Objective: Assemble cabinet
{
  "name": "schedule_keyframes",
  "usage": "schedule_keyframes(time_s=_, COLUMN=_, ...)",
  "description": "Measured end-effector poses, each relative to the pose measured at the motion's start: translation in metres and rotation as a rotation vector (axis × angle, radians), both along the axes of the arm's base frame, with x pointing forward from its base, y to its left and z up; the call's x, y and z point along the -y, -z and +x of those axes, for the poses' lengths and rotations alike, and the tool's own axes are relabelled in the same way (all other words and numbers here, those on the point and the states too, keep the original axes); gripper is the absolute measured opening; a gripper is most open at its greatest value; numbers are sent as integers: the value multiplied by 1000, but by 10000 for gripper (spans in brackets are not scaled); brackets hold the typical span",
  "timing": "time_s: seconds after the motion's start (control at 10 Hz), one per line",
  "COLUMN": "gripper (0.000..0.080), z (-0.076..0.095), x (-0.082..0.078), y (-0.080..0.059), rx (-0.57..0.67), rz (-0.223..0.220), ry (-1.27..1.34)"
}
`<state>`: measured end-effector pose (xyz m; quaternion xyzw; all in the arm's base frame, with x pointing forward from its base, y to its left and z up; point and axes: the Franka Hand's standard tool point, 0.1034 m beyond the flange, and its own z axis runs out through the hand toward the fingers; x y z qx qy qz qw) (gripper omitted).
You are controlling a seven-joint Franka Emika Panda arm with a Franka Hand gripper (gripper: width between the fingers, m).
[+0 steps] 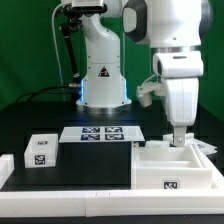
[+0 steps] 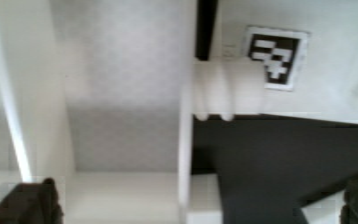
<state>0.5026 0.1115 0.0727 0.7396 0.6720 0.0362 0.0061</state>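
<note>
**Fingers.** Two dark fingers (image 2: 25,205) show at opposite edges of the wrist view, spread wide apart and gripping nothing.

**Gripper.** The gripper (image 1: 178,137) points straight down from the white arm, with its tips at the rear wall of the cabinet body (image 1: 165,168). Whether the tips touch that wall cannot be told.

**Between the fingers.** In the wrist view an upright white panel edge (image 2: 192,120) stands in the gap, clear of both fingers. There is pale cabinet interior on one side of it and black table on the other.

**Cabinet body.** This is a white open-topped box at the exterior view's lower right, resting on the black table (image 1: 85,165). It carries a marker tag (image 1: 170,184) on its front face.

**Loose part.** A small white block (image 1: 40,150) with a tag on its face sits on the table at the exterior view's left, well apart from the cabinet body.

**Marker board.** The marker board (image 1: 100,133) lies flat between the block and the cabinet body, nearer the robot base (image 1: 100,80).

**Further tag.** A second tag (image 2: 277,57) appears on a white surface in the wrist view. Which part it belongs to cannot be told.

**Border.** A white rail (image 1: 8,170) runs along the table's edge at the exterior view's left.
</note>
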Motion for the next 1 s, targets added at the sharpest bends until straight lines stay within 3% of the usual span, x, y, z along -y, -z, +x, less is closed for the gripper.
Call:
schedule_keyframes(time_s=0.2, gripper=797, z=-26, x=-12, y=-8, rx=23, rz=7, ry=-40)
schedule_keyframes(time_s=0.3, gripper=797, z=-44, x=-24, y=-4, rx=30, rz=19, ry=-64)
schedule_keyframes(time_s=0.5, gripper=797, z=-64, x=-45, y=11, rx=14, rz=37, ry=-71)
schedule_keyframes(time_s=1.0, gripper=797, z=-59, x=-36, y=16, rx=30, rz=36, ry=-168)
